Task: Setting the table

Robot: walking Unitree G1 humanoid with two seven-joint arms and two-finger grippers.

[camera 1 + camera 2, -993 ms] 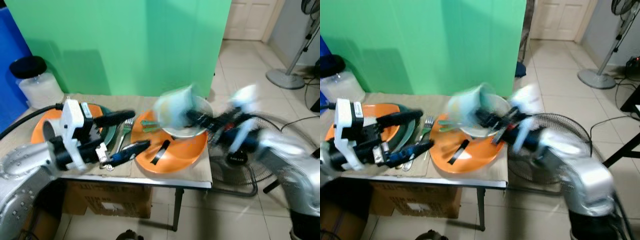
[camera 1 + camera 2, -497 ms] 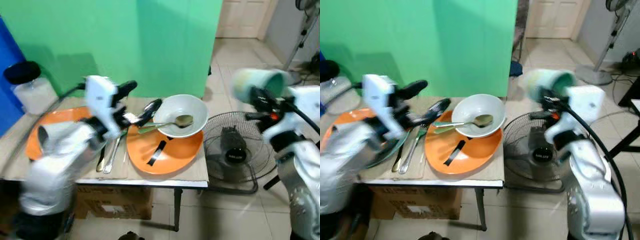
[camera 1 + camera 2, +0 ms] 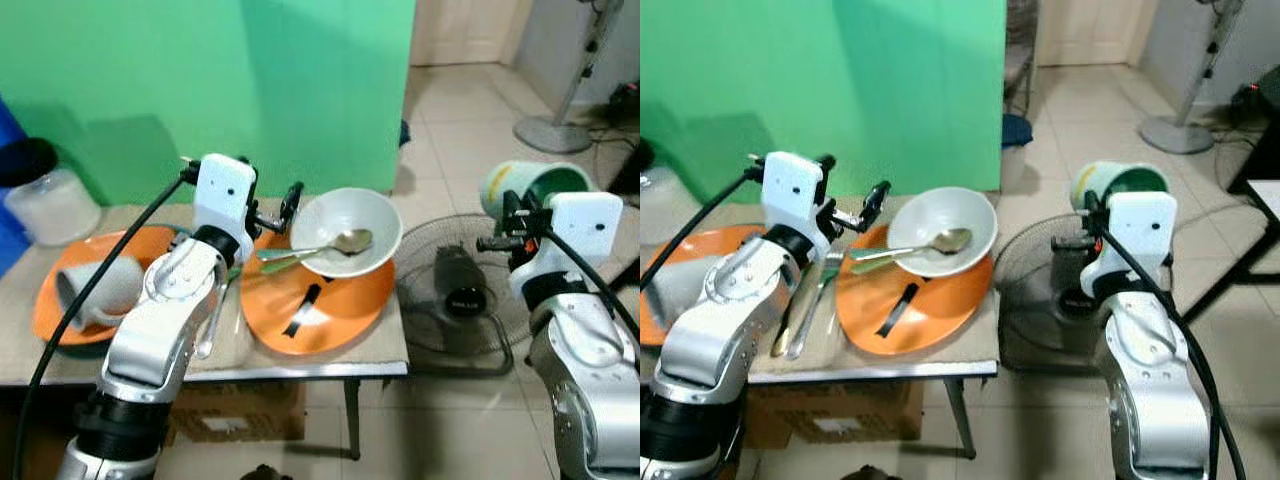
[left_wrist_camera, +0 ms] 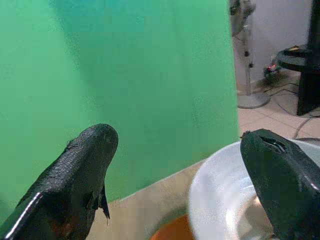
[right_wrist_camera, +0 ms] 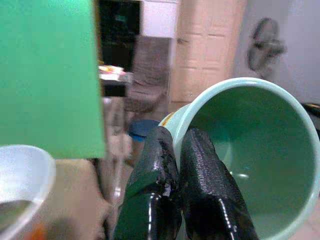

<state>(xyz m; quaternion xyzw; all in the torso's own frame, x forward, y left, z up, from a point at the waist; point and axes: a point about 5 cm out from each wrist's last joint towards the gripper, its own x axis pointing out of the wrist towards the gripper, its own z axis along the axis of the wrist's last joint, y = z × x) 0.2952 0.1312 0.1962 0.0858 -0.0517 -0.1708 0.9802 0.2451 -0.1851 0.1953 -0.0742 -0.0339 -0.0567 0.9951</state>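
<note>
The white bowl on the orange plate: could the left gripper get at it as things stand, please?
Probably yes. The left gripper hangs open right beside the white bowl, nothing between them. A spoon lies across the bowl, so the near rim looks like the freest spot.

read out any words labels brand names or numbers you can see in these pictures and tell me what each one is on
Fan hub badge: white lettering on the black centre of the floor fan beside the table, too blurred to read.
Cardboard box under the table: a pale label patch, too small to read.
Nothing legible on the green cup held by the right gripper, the white bowl or the orange plate.
</note>
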